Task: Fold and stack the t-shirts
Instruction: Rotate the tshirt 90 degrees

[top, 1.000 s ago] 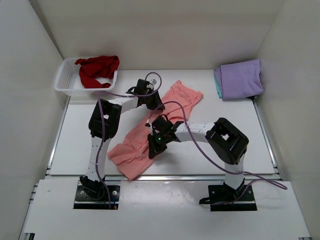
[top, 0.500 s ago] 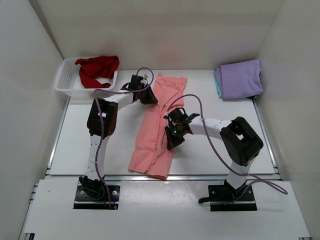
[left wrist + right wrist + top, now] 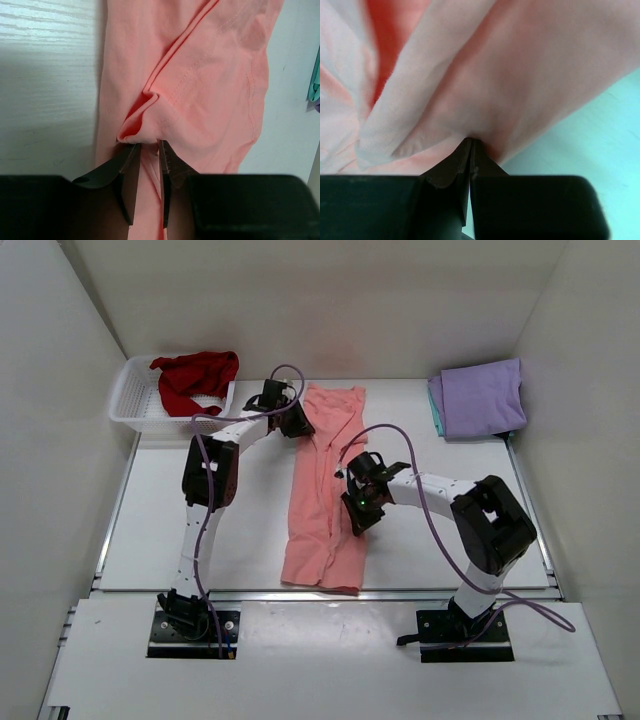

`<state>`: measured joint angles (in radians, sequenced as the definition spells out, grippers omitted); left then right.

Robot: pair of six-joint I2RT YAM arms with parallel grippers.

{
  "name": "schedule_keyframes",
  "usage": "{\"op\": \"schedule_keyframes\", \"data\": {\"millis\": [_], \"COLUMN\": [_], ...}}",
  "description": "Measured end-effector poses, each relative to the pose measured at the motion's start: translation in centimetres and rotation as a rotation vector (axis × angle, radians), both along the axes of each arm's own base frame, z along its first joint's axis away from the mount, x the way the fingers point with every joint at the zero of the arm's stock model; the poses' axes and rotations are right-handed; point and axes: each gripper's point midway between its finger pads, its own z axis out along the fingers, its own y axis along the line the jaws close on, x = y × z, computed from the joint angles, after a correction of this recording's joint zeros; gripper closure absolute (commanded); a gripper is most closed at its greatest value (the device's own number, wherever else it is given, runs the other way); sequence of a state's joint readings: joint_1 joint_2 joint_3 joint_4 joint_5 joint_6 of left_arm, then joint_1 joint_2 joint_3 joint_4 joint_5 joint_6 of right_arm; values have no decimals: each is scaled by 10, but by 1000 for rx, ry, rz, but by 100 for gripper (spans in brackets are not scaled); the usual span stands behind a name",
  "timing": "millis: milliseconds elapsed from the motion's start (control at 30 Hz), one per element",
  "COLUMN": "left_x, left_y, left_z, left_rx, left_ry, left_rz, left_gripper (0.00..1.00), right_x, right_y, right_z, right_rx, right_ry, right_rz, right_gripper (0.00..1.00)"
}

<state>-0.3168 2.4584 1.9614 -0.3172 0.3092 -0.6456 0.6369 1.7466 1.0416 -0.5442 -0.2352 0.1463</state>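
Observation:
The salmon-pink t-shirt lies as a long, narrow, creased strip running from the far middle of the table to its near edge. My left gripper is part open around a fold at the shirt's far left edge; the left wrist view shows cloth between the tips. My right gripper is shut on the shirt's right edge about halfway down; its tips clamp a bunched fold. The dark red t-shirt lies crumpled in the basket. The lavender t-shirt lies folded at the far right on the teal one.
The white lattice basket stands at the far left corner. White walls close in the table on three sides. The teal cloth's edge shows at the right border of the left wrist view. Purple cables loop over both arms.
The salmon shirt swung from a diagonal, bunched lie to a straighter strip running front to back. The left gripper moved slightly farther away, and the right gripper moved right, only the right one holding it.

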Motion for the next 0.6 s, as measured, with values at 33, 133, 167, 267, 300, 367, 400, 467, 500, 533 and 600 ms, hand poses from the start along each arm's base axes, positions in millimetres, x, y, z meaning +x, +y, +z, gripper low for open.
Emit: {"op": "schedule_keyframes", "data": {"millis": [33, 133, 167, 267, 300, 367, 400, 467, 500, 533, 600], "left_x": [1, 0, -1, -3, -6, -10, -13, -29, -42, -58, -98], "left_y": [-1, -5, -6, -10, -10, -10, -9, -3, 1, 7, 21], "left_z": [0, 1, 1, 3, 3, 11, 16, 32, 42, 54, 77], "left_rx": [1, -5, -14, -38, -43, -52, -53, -48, -45, -43, -40], "left_ry": [-2, -1, -1, -1, 4, 5, 2, 1, 3, -8, -19], "left_rz": [-1, -1, 1, 3, 1, -5, -11, -22, -30, -36, -43], "left_gripper": [67, 66, 65, 65, 66, 65, 65, 64, 64, 64, 63], "right_x": [1, 5, 7, 12, 12, 11, 10, 10, 10, 10, 5], "right_y": [-4, -17, -25, -45, -51, -58, -60, -60, -59, -58, -55], "right_z": [0, 1, 1, 3, 4, 9, 14, 29, 38, 48, 63], "right_rx": [-9, -34, -53, -101, -116, -125, -122, -100, -80, -52, 16], "right_ry": [-8, -29, -37, -46, -43, -38, -39, -59, -75, -91, -106], "right_rz": [16, 50, 57, 53, 48, 32, 19, -17, -39, -68, -129], "right_gripper": [99, 97, 96, 95, 93, 90, 86, 79, 74, 71, 68]}}
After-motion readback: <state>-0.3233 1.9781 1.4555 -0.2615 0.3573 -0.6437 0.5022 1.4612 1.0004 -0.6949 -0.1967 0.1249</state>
